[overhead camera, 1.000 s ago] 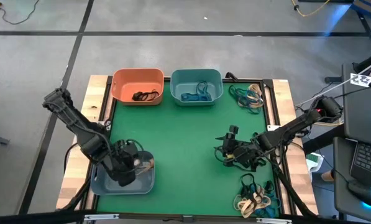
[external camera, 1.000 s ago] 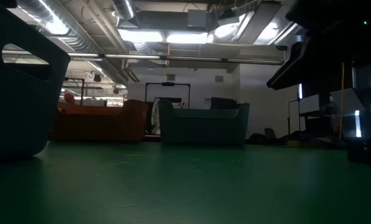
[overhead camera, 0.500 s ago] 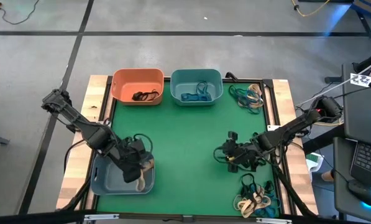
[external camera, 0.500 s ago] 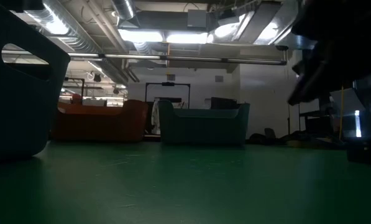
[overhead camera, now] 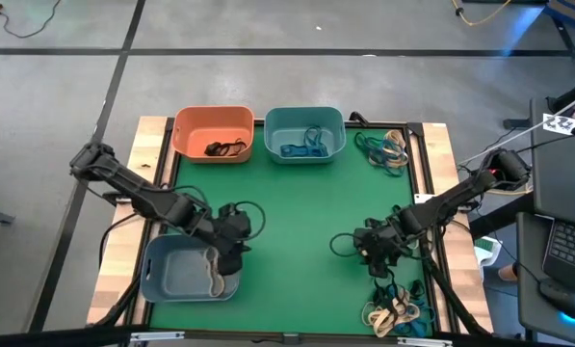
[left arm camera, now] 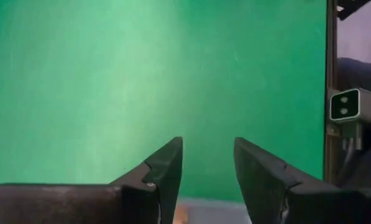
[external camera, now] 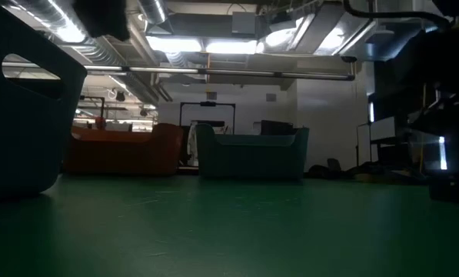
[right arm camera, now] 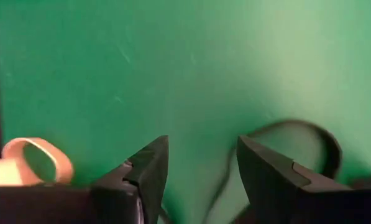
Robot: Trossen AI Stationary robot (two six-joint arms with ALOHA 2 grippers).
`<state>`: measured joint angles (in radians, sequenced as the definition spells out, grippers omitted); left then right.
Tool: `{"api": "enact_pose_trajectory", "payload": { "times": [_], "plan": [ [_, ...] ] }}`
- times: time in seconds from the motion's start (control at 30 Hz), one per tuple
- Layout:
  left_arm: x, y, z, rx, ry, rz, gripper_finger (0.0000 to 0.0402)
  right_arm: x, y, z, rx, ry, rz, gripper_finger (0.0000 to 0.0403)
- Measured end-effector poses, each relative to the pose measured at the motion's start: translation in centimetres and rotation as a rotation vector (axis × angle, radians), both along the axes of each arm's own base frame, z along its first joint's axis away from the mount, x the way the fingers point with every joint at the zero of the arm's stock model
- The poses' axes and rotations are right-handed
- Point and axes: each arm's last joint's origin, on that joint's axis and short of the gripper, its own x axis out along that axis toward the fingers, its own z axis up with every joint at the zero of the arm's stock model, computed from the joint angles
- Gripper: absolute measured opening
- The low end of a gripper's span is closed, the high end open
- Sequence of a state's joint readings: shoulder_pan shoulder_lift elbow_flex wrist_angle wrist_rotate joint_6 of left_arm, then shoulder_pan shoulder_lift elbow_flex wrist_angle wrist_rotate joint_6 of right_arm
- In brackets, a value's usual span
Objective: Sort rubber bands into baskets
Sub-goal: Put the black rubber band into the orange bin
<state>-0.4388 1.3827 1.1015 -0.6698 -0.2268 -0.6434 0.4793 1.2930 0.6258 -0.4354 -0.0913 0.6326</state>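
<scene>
The orange basket (overhead camera: pixel 213 133) holds black rubber bands, and the teal basket (overhead camera: pixel 304 133) holds blue ones. Both stand at the far edge. The grey-blue basket (overhead camera: pixel 171 275) stands near left, and a tan band (overhead camera: pixel 213 275) lies inside along its right wall. My left gripper (overhead camera: pixel 237 239) (left arm camera: pixel 208 168) hangs open over that basket's right rim, with only green mat between its fingers. My right gripper (overhead camera: pixel 369 253) (right arm camera: pixel 202 168) is open above the mat, just beyond the near right heap of bands (overhead camera: pixel 398 304). A tan band (right arm camera: pixel 33 162) lies beside its fingers.
A second heap of mixed bands (overhead camera: pixel 388 149) lies at the far right corner. A dark loop (right arm camera: pixel 319 146) lies on the mat by my right gripper; I cannot tell whether it is a band or a cable. Open green mat (overhead camera: pixel 297 212) lies between the two arms.
My left gripper has swung from above the grey-blue basket toward the table's right, out over the basket's right rim, rolling as it went. The tan band beside it now lies inside the basket. My right gripper has tipped down and shifted a little toward the near right heap.
</scene>
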Motion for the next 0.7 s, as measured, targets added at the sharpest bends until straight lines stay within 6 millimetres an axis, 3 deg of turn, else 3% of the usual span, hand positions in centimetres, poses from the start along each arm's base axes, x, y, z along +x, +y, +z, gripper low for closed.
{"api": "enact_pose_trajectory", "payload": {
  "times": [0.4,0.7],
  "plan": [
    [3.1,0.8,-2.8,0.169,0.012,-0.066,0.0141,0.6,0.1,-2.6,-0.101,0.110,-0.076,0.0182],
    [5.0,0.8,-3.6,0.357,-0.087,-0.050,0.0141,0.8,-0.1,-3.3,-0.188,0.098,-0.106,0.0078]
  ]
}}
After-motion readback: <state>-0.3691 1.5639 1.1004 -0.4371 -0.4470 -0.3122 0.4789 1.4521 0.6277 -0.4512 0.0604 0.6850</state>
